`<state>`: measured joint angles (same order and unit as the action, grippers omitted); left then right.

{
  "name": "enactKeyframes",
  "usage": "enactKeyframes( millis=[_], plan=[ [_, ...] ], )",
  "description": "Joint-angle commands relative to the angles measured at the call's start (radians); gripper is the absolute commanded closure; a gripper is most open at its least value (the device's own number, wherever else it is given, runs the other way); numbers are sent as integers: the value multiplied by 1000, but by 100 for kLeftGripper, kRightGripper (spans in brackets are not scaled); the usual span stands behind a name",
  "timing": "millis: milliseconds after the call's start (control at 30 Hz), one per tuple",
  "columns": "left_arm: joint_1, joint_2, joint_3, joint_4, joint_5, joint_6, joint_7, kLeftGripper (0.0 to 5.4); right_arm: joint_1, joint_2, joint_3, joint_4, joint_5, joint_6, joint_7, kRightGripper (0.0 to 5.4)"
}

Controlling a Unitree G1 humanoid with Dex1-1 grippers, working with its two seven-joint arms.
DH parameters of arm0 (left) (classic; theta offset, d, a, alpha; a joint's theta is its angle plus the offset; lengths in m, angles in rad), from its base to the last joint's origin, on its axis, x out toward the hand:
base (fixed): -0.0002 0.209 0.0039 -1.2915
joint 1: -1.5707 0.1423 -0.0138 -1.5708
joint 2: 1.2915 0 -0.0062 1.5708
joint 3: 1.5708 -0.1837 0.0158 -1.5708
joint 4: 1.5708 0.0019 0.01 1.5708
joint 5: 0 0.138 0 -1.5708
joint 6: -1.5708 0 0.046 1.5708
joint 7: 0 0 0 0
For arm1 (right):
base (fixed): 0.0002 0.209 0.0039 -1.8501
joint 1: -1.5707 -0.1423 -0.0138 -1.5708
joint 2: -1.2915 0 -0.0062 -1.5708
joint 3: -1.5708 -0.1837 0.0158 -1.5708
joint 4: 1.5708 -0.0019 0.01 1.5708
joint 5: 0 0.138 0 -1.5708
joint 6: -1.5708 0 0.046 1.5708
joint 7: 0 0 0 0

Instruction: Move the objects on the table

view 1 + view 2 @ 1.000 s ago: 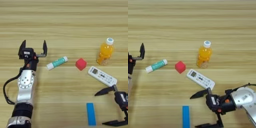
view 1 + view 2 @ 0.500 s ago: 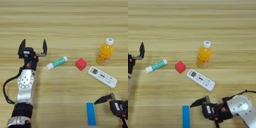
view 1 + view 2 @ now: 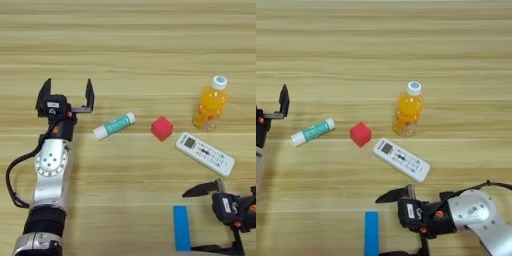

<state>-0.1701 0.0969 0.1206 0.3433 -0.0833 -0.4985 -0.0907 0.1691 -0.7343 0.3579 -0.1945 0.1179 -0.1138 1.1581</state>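
The flat blue block lies near the table's front edge. My right gripper stands open just right of it, one black finger beyond the block's far end and the other at its near end. Nothing is held. The white remote lies slanted just beyond that gripper. The orange juice bottle stands upright behind the remote. Left of it sit the small red cube and the green-and-white tube. My left gripper stays open left of the tube, apart from it.
The wooden table fills both views. My left arm's silver forearm runs from the front left corner up to its gripper. A black cable arches over the right wrist.
My right gripper has come down to the table surface, with only a slight shift sideways. The left arm and all objects have stayed put.
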Motion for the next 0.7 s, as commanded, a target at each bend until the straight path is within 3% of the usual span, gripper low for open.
enactKeyframes(
  millis=[33, 700],
  plan=[
    [3, 5, 1, -2, 1, 5, -4, 0, -9, -1, 20, 12, -20, 29, -5, 2],
    [9, 5, 0, -12, 1, 9, -5, 0, 0, -37, 23, -17, 4, 45, 25, 2]
  ],
)
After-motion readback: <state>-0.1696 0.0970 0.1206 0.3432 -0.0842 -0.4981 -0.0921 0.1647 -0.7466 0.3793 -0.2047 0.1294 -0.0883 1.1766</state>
